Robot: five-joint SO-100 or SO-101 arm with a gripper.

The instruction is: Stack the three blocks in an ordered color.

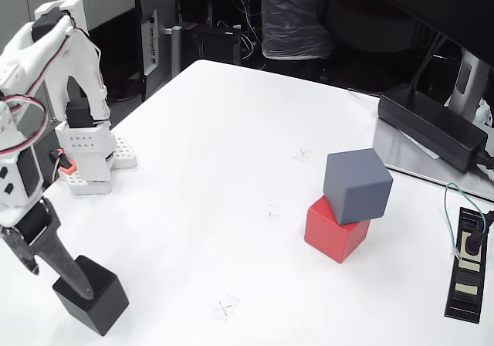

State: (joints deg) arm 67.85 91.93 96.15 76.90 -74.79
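blue-grey block (357, 184) already sits skewed on red block (334, 229), bench (216, 130) right. black block (90, 295) left to stack, bottom-left; jaws (71, 278) at it, open, not gripping.

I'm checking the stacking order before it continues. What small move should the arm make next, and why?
Probably move the open jaws over and down around the black block: the gripper sits at its top, and the blue-grey block already rests on the red block.
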